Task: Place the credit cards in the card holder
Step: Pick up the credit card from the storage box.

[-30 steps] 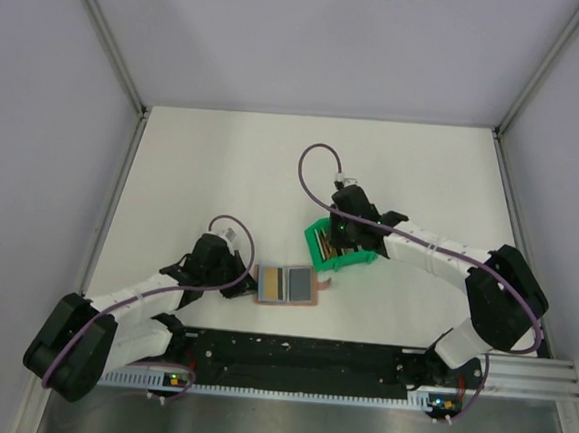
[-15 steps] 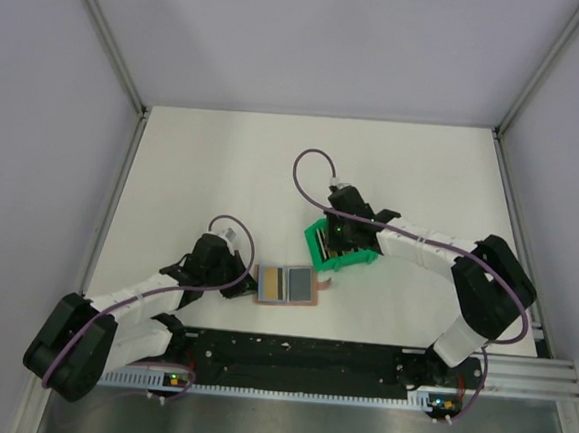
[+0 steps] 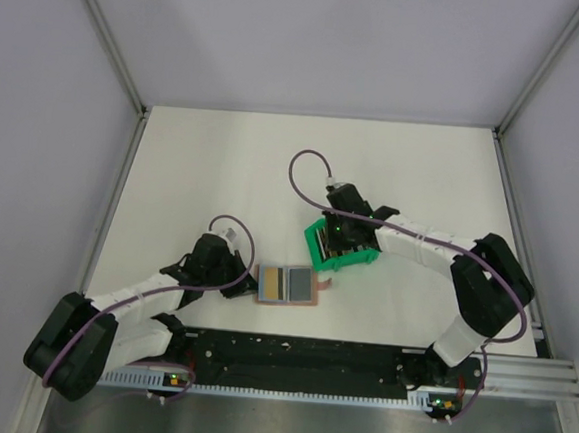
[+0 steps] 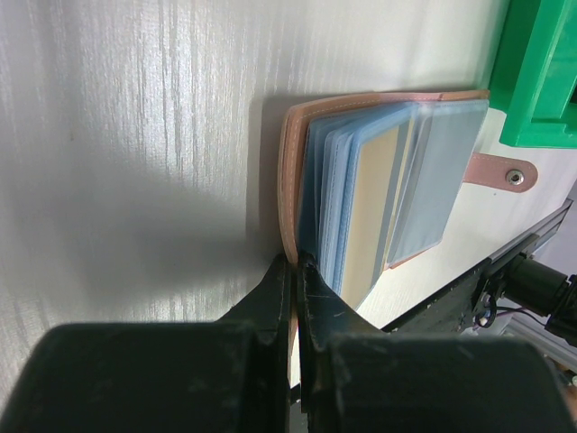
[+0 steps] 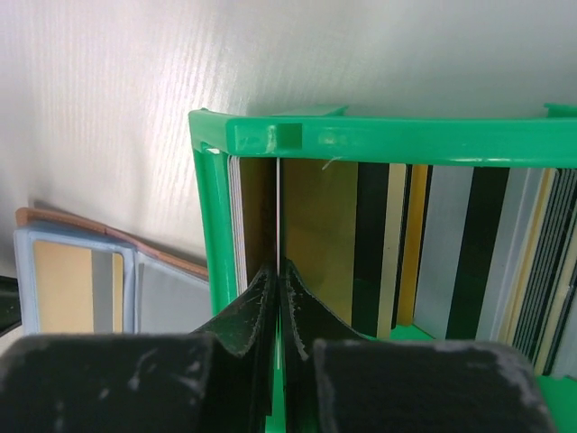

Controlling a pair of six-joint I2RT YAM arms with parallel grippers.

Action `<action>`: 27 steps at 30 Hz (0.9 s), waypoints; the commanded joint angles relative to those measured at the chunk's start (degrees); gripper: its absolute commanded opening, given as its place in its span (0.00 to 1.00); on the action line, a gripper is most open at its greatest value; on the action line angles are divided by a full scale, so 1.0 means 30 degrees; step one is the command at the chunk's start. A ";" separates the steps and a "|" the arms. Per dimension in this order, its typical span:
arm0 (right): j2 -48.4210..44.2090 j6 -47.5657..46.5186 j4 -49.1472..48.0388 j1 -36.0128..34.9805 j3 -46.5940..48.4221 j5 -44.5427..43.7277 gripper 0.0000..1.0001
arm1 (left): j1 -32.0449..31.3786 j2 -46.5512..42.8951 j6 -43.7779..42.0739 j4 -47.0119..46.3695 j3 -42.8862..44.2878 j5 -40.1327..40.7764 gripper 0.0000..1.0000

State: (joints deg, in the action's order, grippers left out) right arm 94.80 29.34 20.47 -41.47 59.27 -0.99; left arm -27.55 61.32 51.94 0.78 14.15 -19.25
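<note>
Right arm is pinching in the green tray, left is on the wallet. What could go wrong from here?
1. The right fingers pinch one thin edge among tightly packed credit cards in the green tray: a neighbour may lift too, or the card may slip.
2. The left fingers clamp only the card holder's near edge, so it could pivot during insertion.

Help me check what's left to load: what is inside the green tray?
Inside the green tray stand credit cards on edge, gold, black and grey-silver. The right pincer is shut on one edge-on card by the left wall. The pincer covers several lower ends; their number is unclear.
</note>
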 commanded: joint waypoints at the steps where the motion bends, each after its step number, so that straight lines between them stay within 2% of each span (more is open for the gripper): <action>1: -0.2010 -0.0699 0.0061 -0.0091 0.0841 -0.0577 0.00 | -0.0045 0.0332 -0.0410 0.0444 -0.0294 0.0761 0.00; 6: -0.1924 -0.0698 0.0647 -0.0880 0.1250 -0.1685 0.00 | -0.0045 0.0448 -0.0322 0.0269 -0.0265 0.0732 0.00; 10: -0.2128 -0.1487 0.0911 -0.2344 0.1485 -0.3910 0.00 | -0.0045 0.0361 -0.0380 0.0473 -0.0206 0.0731 0.00; 14: -0.2888 -0.2279 0.0911 -0.3546 0.1309 -0.7424 0.00 | -0.0045 0.0361 -0.0381 0.0503 -0.0206 0.0790 0.00; 17: -0.3941 -0.2836 0.0299 -0.3899 0.0755 -0.8719 0.00 | -0.0045 0.0361 -0.0322 0.0357 -0.0264 0.0761 0.00; 20: -0.5522 -0.3364 -0.1368 -0.4104 -0.0386 -0.8517 0.00 | -0.0016 0.0361 -0.0322 0.0327 -0.0206 0.0790 0.00; 22: -0.6372 -0.2695 -0.1580 -0.4134 -0.0682 -0.8690 0.00 | -0.0016 0.0361 -0.0351 0.0415 -0.0177 0.0761 0.00; 24: -0.6786 -0.1087 -0.0415 -0.4134 -0.0159 -0.9013 0.00 | -0.0016 0.0303 -0.0322 0.0444 -0.0205 0.0819 0.00; 27: -0.6205 0.2746 0.4148 -0.4105 0.2327 -0.9718 0.00 | -0.0045 0.0361 -0.0293 0.0357 -0.0264 0.0819 0.00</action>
State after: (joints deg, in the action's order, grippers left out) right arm 75.88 25.45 22.04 -53.47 58.78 -25.80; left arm -27.55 61.65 51.99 0.23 14.15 -19.27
